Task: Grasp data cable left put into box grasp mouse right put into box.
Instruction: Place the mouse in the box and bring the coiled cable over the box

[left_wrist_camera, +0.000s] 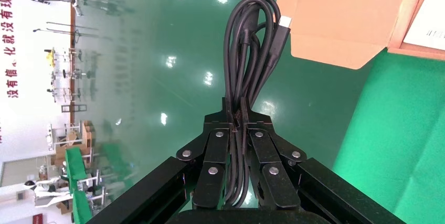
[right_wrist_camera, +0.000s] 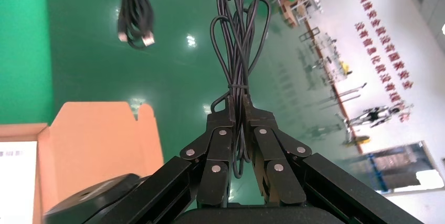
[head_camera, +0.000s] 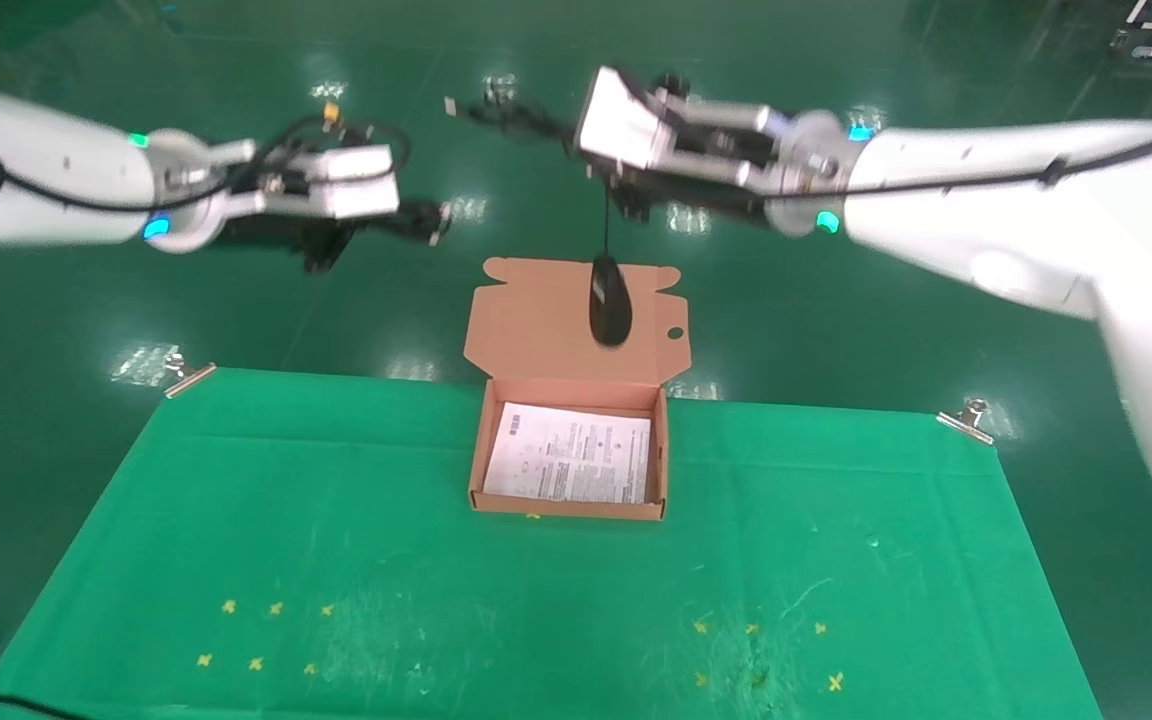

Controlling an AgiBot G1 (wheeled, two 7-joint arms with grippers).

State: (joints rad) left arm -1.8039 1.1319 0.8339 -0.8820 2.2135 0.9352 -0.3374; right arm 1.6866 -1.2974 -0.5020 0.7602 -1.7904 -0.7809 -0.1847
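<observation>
Between my left claw (left_wrist_camera: 239, 121) fingers the data cable (left_wrist_camera: 251, 51) is pinched at mid-bundle, loops and silver plug tips sticking out past the tips, held up in the air left of and behind the box (head_camera: 570, 455). My right claw (right_wrist_camera: 237, 111) is clamped on the mouse cord (right_wrist_camera: 239, 35) bundle, so the mouse (head_camera: 610, 300) dangles on its cord in front of the open flap lid (head_camera: 576, 318), just above the back of the box; I'd guess that's to lower it straight in. Neither item is in the box yet. Box sits at the back middle of the green bench (head_camera: 336, 560), holding one printed leaflet (head_camera: 569, 453).

Count: one cable, one mouse, one box, one leaflet, two cloth clips (head_camera: 186, 372).
</observation>
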